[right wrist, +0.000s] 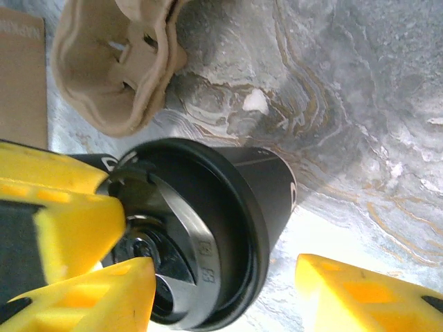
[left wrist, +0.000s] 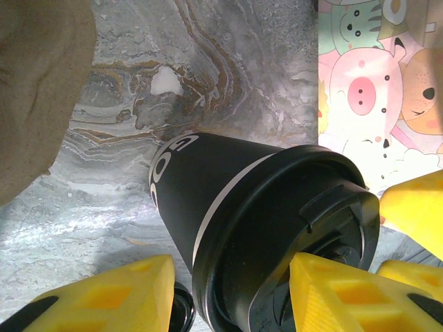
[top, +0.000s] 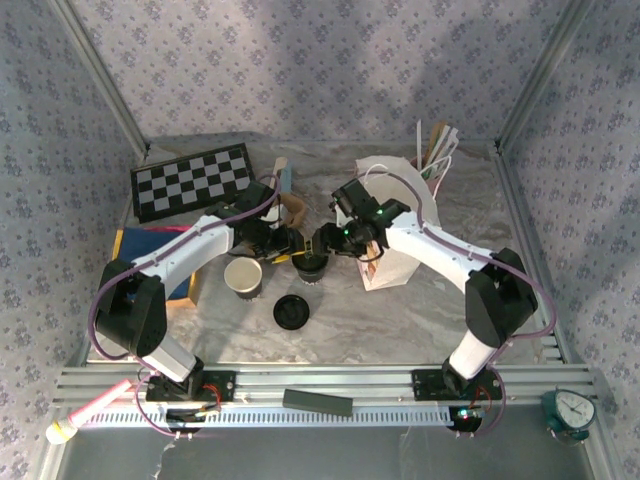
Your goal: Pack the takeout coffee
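Note:
The takeout coffee (top: pixel 312 266), a dark cup with a black lid, stands on the marble table between both arms. My left gripper (top: pixel 289 246) comes at it from the left and my right gripper (top: pixel 330 241) from the right. In the left wrist view the coffee (left wrist: pixel 228 207) sits under the left gripper (left wrist: pixel 232 261), which is open: one finger lies over the lid, the other stands outside the cup wall. The right wrist view shows the coffee (right wrist: pixel 228 200) under the open right gripper (right wrist: pixel 225 263), one finger over the lid, the other well clear of the wall.
A lidless cup (top: pixel 243 277) with a white inside stands left of the coffee, with a loose flat black lid (top: pixel 290 312) in front. A brown pulp cup carrier (top: pixel 291 212) lies behind, a cartoon-printed white bag (top: pixel 398 265) to the right, and a checkerboard (top: pixel 190 181) at back left.

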### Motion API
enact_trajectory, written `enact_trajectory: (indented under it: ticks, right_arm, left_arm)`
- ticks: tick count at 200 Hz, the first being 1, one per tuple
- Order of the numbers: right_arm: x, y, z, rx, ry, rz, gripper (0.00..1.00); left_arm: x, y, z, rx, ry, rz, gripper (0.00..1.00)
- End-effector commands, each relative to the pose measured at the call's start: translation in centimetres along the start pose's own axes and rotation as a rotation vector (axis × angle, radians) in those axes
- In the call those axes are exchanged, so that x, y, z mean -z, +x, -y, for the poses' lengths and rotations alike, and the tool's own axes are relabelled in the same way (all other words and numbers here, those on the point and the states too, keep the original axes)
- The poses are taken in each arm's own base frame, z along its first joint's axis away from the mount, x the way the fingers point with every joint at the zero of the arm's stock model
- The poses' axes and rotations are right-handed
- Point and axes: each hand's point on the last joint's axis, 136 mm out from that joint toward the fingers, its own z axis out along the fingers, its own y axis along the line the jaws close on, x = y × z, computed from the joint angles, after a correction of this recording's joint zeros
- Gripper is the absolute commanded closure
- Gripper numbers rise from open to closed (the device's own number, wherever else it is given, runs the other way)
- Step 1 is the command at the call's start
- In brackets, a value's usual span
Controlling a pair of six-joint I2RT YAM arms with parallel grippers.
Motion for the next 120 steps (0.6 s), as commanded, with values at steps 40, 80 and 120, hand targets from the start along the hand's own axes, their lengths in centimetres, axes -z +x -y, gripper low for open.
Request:
enact_trajectory:
  ticks: [40, 80, 120]
  right_arm:
    - [-1.7, -1.9, 0.5, -0.059, 0.035, 0.020, 0.45]
    - [-3.1, -0.6, 2.9, -0.090, 0.112, -0.018, 0.51]
    - [-4.1, 2.7, 5.4, -0.104, 0.192, -0.108, 0.60]
  left_arm:
    - [-1.8, 3.4, -5.3, 0.059, -0.208, -0.128, 0.53]
    - [-1.8, 3.4, -5.3, 0.059, -0.209, -0.130, 0.53]
    - [-1.9, 3.6, -5.5, 0.063, -0.213, -0.134, 0.53]
